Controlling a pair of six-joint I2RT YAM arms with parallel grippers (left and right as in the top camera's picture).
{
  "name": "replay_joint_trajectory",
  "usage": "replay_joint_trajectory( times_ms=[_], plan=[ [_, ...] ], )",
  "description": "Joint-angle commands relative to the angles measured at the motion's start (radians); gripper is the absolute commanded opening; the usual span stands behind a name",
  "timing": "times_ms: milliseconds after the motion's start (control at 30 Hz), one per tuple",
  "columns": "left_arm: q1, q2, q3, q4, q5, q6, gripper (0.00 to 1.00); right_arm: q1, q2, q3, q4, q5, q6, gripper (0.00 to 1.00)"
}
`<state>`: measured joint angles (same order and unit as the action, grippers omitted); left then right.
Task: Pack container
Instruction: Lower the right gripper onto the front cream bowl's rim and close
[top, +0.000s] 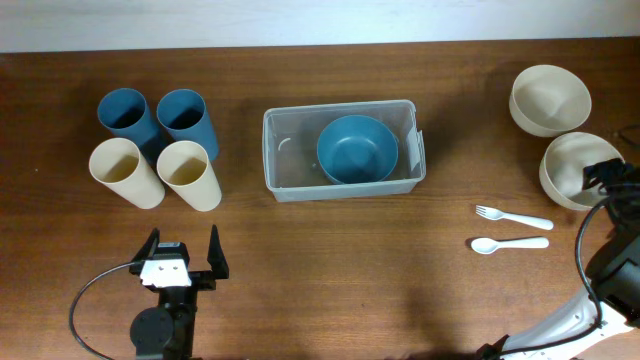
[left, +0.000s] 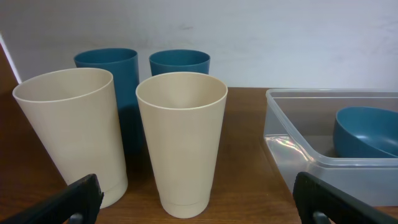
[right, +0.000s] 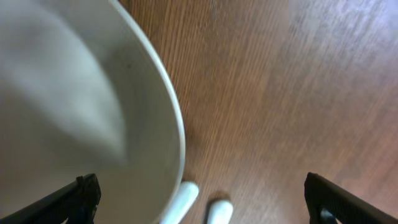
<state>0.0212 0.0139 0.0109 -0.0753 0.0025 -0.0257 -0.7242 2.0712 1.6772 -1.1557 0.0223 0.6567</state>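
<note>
The wooden table (top: 330, 300) is seen whole only from overhead, with the container (top: 290, 165) at its middle toward the far edge and a blue bowl (top: 357, 150) sitting in the container's right half. Two cream bowls (top: 549, 98) (top: 575, 168) stand at the far right. At the left are two blue cups (top: 127, 112) (top: 185, 115) with two cream cups (top: 120, 165) (top: 185, 170) in front of them; the left wrist view alone shows them from the side, all upright. The left gripper (top: 183, 243) hangs near the cream cups, fingers spread wide and empty. The right gripper (right: 199, 199) is likewise wide apart over the nearer cream bowl's rim, gripping nothing, a detail clear only from its wrist camera. A white fork (top: 512, 216) and a white spoon (top: 508, 244) lie just left of that bowl.
</note>
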Motion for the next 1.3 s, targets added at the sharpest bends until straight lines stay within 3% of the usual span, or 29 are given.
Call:
replay_joint_trajectory(
  times_ms=[0, 333, 1267],
  plan=[
    [0.006, -0.009, -0.002, -0.008, -0.002, 0.012, 1.0, -0.014, -0.017, -0.056, 0.047, -0.019, -0.014, 0.99],
    [0.006, -0.008, -0.002, -0.007, -0.002, 0.013, 1.0, -0.076, -0.017, -0.107, 0.161, -0.184, -0.132, 0.99],
    [0.006, -0.009, -0.002, -0.008, -0.002, 0.013, 1.0, -0.054, -0.016, -0.148, 0.271, -0.196, -0.182, 0.99]
  ],
)
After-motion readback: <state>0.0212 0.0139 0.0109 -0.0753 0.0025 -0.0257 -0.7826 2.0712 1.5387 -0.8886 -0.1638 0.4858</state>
